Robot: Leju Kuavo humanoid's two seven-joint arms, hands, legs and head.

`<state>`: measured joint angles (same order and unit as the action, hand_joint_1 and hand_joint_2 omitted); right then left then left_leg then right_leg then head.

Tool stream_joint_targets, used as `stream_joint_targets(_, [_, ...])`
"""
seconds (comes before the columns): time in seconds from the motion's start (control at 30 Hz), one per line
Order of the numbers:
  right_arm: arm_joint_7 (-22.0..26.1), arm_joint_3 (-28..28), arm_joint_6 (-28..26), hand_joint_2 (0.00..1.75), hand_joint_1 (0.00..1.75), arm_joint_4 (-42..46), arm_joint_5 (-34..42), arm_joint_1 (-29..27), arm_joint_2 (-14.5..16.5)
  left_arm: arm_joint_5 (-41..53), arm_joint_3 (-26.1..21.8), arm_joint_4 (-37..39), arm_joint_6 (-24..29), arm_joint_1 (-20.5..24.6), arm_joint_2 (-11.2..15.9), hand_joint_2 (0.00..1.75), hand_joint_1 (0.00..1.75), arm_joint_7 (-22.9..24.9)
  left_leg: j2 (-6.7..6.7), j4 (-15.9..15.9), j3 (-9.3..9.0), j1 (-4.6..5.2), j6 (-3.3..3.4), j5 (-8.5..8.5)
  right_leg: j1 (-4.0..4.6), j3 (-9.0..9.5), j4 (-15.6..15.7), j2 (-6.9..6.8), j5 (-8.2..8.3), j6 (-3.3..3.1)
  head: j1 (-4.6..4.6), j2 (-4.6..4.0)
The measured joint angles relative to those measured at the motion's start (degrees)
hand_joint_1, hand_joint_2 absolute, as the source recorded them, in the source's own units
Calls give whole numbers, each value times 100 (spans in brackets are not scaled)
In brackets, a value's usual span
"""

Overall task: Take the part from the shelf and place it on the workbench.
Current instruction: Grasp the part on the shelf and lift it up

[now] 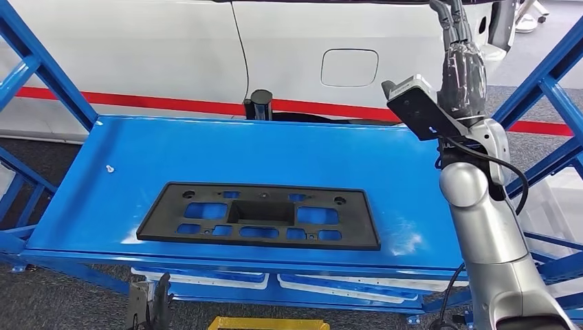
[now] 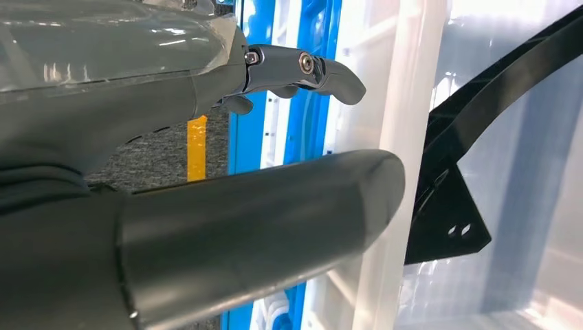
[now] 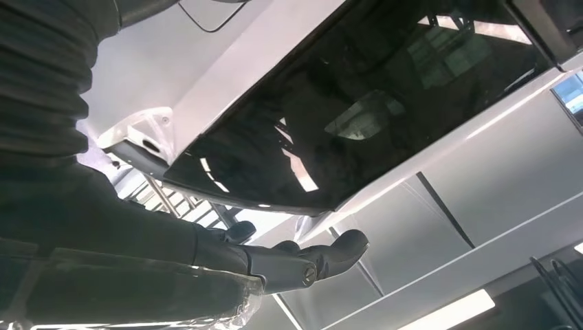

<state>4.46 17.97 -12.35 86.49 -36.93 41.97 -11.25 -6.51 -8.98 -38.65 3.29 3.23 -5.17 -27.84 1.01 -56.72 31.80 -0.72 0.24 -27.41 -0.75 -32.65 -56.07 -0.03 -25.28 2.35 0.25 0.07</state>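
1. The right hand (image 1: 462,69) is raised above the far right corner of the blue workbench (image 1: 103,179), fingers (image 3: 337,251) stretched out and apart, holding nothing.
2. The left hand (image 2: 206,137) hangs below the workbench, thumb and fingers (image 2: 309,72) apart with nothing between them, just beside a white bin wall (image 2: 385,103) with a black bracket (image 2: 447,206) behind it.
3. The black part (image 1: 261,214), a flat rectangular plate with cut-outs, lies flat on the workbench near its front edge, well apart from the right hand.
4. A white car body (image 1: 295,48) behind a red barrier belt stands behind the workbench.
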Motion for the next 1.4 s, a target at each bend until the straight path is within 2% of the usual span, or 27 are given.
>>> stream_joint_targets(0.27, [80, 33, -69, 175, 0, 78, -376, -89, 2, 0, 54, 52, 40, 17, 19, 0, 0, -90, -4, 1, -1, 15, 54, -34, -8, 35, 82, -2, -6, 1, -1, 0])
stream_joint_targets(0.4, [50, 93, 69, 175, 0, 372, -627, -246, -72, -11, 63, 100, 52, 13, 40, 0, 0, -121, -7, 1, -9, 16, 58, -36, -11, 37, 82, -3, -19, 50, -3, 0])
stream_joint_targets(0.6, [-49, 265, 399, 175, 0, 1064, -857, -744, -303, -40, 61, 145, 73, -33, 44, 0, 0, -196, -9, 6, -20, 7, 59, -36, 4, 36, 68, -2, -22, 55, -4, 0])
stream_joint_targets(0.87, [-44, 563, 448, 175, 0, 1704, -1036, -1407, -614, -62, 58, 184, 115, -83, 32, 0, 0, -215, -13, 16, -27, 0, 58, -36, 5, 34, 62, 1, -24, 54, -4, 0])
stream_joint_targets(1.4, [-44, 726, 449, 175, 0, 1908, -1020, -1494, -783, -61, 55, 208, 146, -98, 15, 0, 0, -216, -16, 16, -32, 0, 58, -36, 4, 38, 61, 2, -24, 54, -4, 0])
